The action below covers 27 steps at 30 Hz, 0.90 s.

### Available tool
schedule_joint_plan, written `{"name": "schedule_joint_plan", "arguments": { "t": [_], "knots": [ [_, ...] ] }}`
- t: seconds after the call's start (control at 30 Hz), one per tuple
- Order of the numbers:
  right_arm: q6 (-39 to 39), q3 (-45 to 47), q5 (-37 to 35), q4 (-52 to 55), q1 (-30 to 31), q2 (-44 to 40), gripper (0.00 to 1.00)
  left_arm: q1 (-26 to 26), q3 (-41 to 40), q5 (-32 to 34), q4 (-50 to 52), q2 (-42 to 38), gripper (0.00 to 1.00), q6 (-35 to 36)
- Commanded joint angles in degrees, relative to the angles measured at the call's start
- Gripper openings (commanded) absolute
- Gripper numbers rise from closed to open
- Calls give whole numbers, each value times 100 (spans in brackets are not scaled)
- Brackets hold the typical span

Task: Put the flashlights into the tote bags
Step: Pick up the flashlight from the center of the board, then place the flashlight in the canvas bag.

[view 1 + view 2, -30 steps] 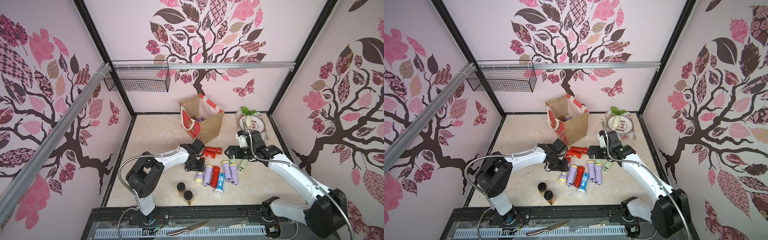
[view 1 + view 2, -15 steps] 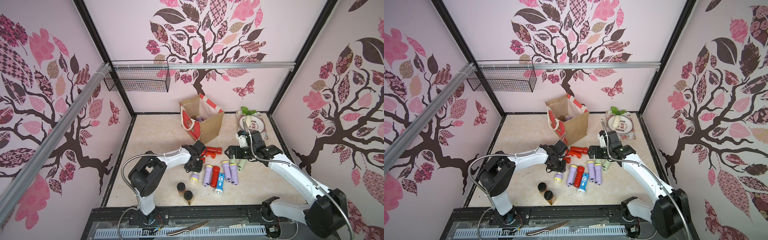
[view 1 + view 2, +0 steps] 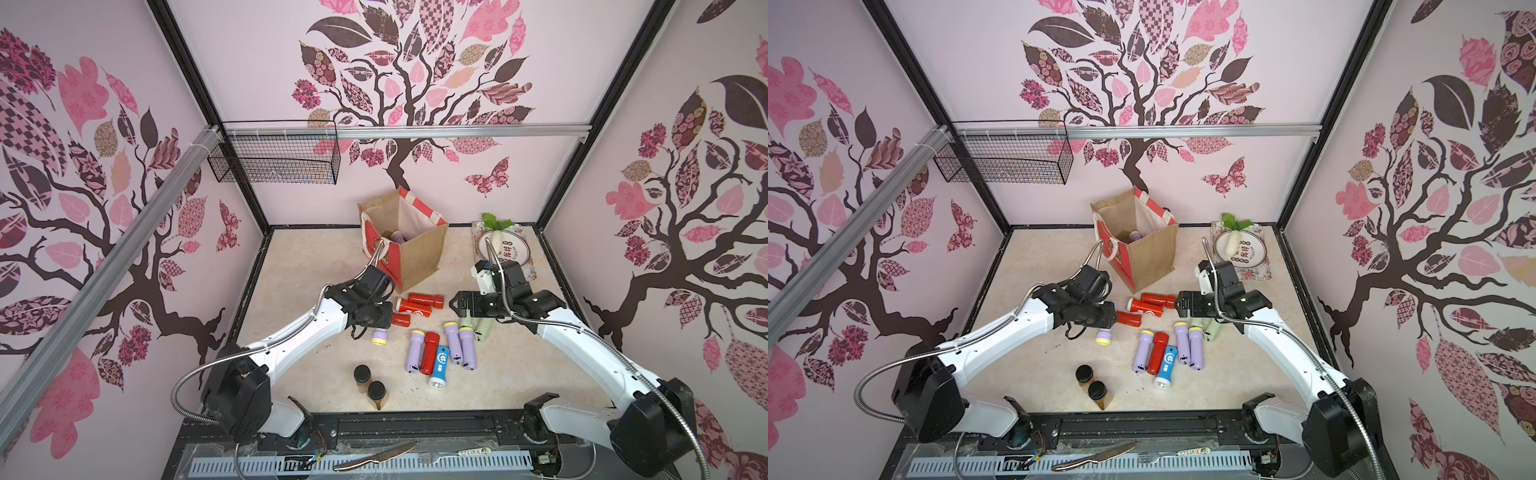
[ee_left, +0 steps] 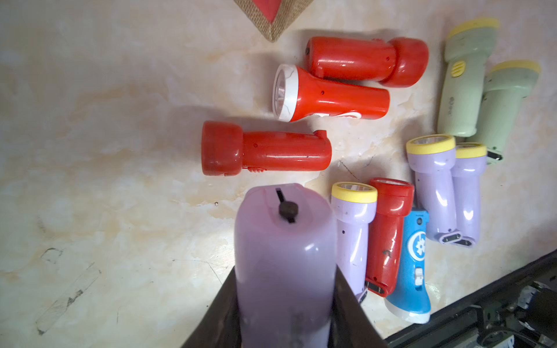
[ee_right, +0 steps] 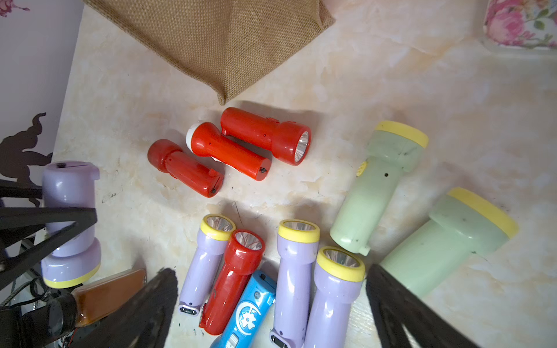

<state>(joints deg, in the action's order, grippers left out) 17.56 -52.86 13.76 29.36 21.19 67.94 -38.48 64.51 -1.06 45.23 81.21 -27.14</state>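
Flashlights [image 3: 429, 353] lay loose on the table [image 3: 307, 266] in both top views, just in front of the upright tote bag [image 3: 419, 257], which had one lilac flashlight [image 3: 397, 237] inside. The left gripper [image 3: 375, 323] hung beside three red ones, with the yellow-ringed head of a second lilac torch [image 3: 379, 336] poking out. From the left wrist, its jaws pinched that torch's body on both sides. From the right wrist, the right gripper [image 5: 271, 301] hovered over the lilac, red and blue row, jaws spread wide and holding nothing. Two pale green flashlights [image 5: 376, 192] lay beside it.
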Motion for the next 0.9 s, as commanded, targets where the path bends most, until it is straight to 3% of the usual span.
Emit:
{"name": "schedule_joint_plan", "arguments": {
  "t": [0.0, 0.27, 0.7, 0.87],
  "knots": [
    [-127, -72, 141, -320, -28, -387, 100, 154, 536, 171, 187, -206, 2, 264],
    [-170, -60, 416, -652, -30, -686, 100, 458, 1852, -123, 502, 157, 2, 455],
    [-293, -238, 687, -924, -29, -818, 100, 857, 4613, -686, 470, 1759, 2, 259],
    [-307, -336, 721, -845, -27, -808, 100, 981, 6044, -690, 516, 2516, 2, 232]
  ]
}}
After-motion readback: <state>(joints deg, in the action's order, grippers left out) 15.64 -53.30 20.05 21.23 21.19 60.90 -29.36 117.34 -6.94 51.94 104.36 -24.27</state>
